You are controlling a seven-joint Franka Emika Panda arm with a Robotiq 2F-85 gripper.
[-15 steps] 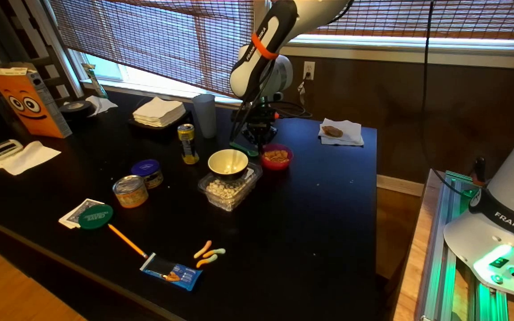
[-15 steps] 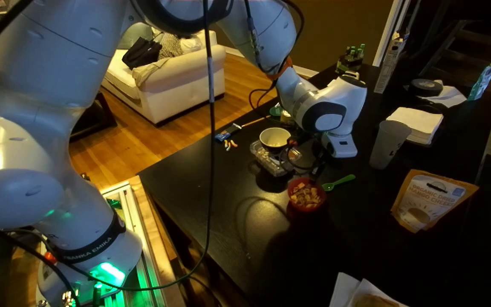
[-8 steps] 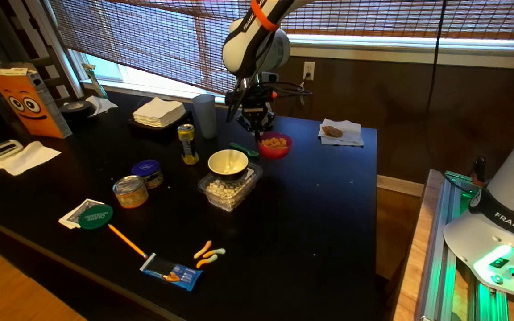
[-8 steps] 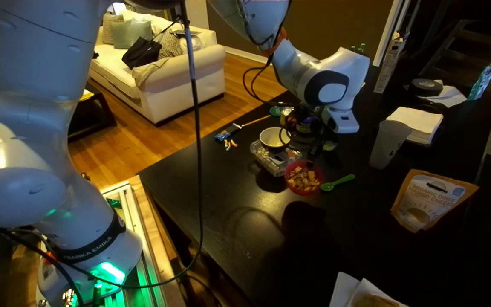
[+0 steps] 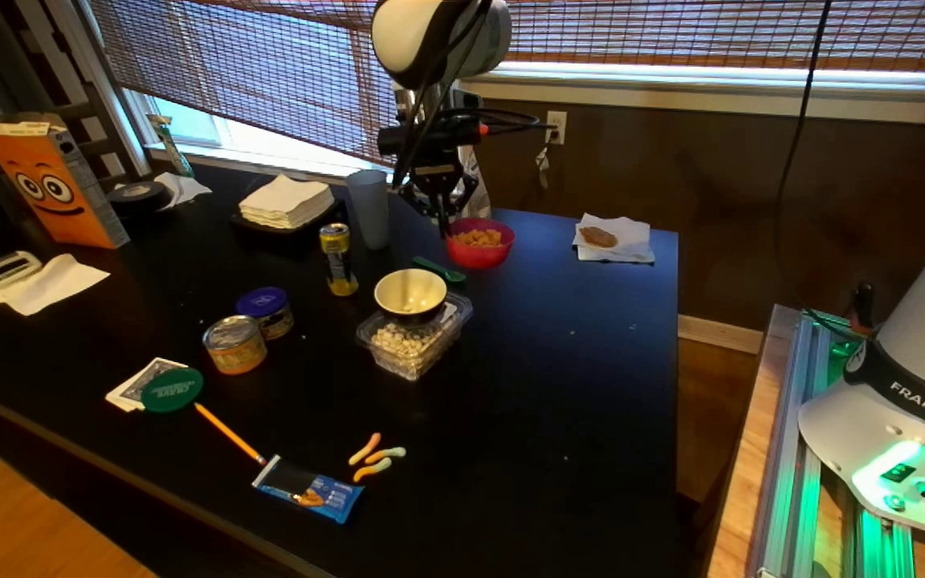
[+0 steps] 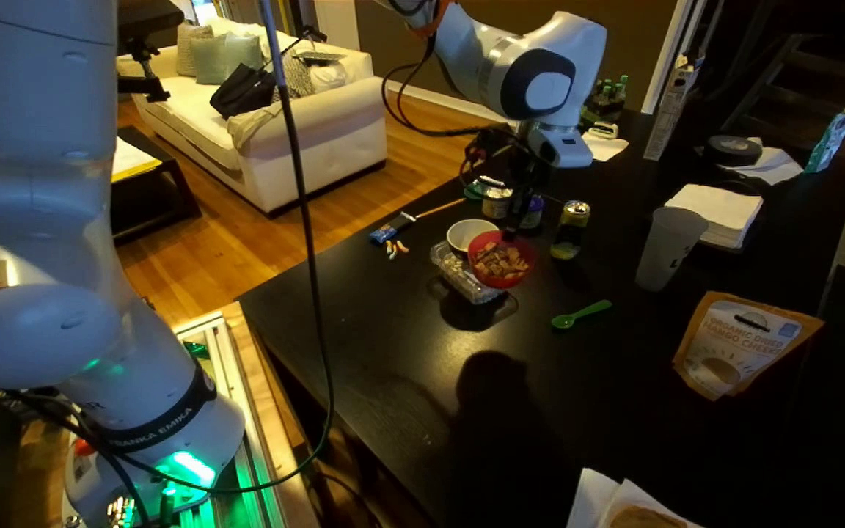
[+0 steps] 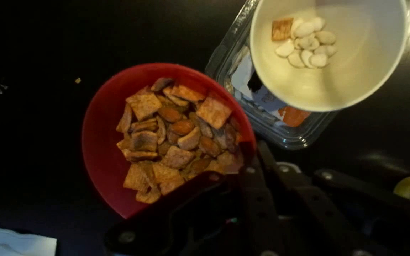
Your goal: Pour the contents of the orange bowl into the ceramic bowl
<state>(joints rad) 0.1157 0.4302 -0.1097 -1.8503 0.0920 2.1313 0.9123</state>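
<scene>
The orange bowl is red and holds cereal squares and almonds. It hangs in the air above the table, roughly upright, and also shows in an exterior view and in the wrist view. My gripper is shut on its rim, one finger inside and one outside; it also shows in both exterior views. The cream ceramic bowl stands on a clear container. In the wrist view the ceramic bowl is beside the orange bowl, with pale nuts and one cereal square inside.
The clear plastic container of pale pieces is under the ceramic bowl. A green spoon lies on the table. A yellow can and a grey cup stand nearby. A mango bag stands on the table.
My gripper has lifted the orange bowl off the table and moved it slightly left in both exterior views. The ceramic bowl has not moved.
</scene>
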